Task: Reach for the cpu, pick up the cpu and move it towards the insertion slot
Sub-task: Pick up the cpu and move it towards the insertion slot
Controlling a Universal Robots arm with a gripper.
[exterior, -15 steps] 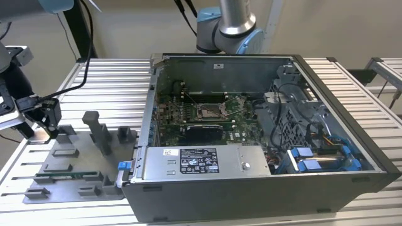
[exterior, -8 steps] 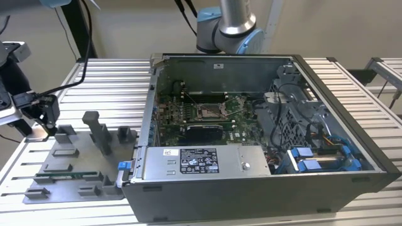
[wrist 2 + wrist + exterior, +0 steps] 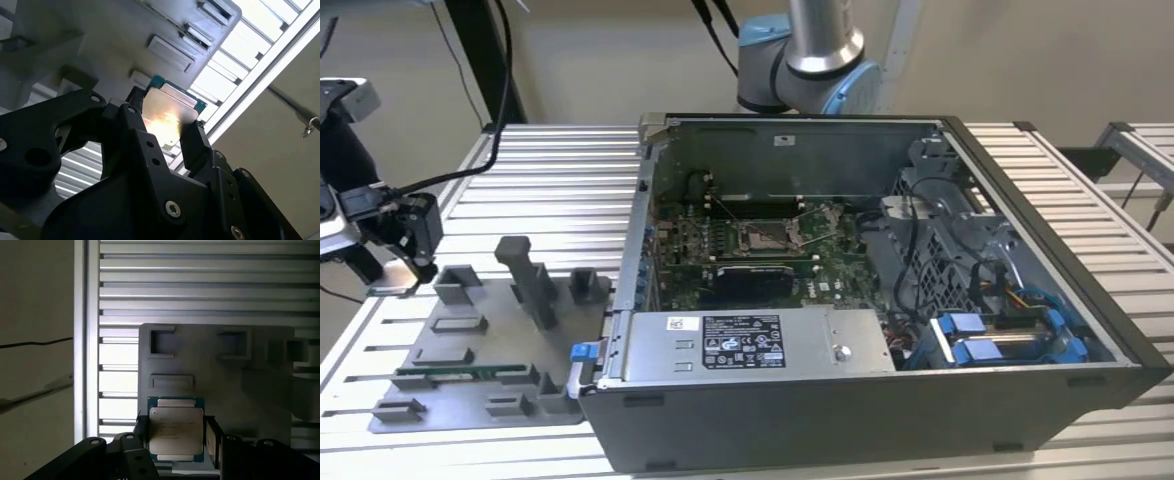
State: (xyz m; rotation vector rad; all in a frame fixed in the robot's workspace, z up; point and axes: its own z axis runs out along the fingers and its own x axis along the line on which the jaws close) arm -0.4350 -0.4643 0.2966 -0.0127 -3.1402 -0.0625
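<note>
Gripping the cpu (image 3: 176, 432) in my gripper (image 3: 176, 439), fingers (image 3: 212, 437) clamped on its edges, over the grey parts tray (image 3: 225, 385), well apart from the insertion slot (image 3: 761, 237).

Power-supply label (image 3: 742, 343), cpu (image 3: 176, 430) lettering (none legible)

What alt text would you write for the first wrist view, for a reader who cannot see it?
The cpu, its silvery square face toward the camera, sits gripped at two opposite edges by the black tool. Behind it lies a grey tray with rectangular recesses, on a slatted metal table.
</note>
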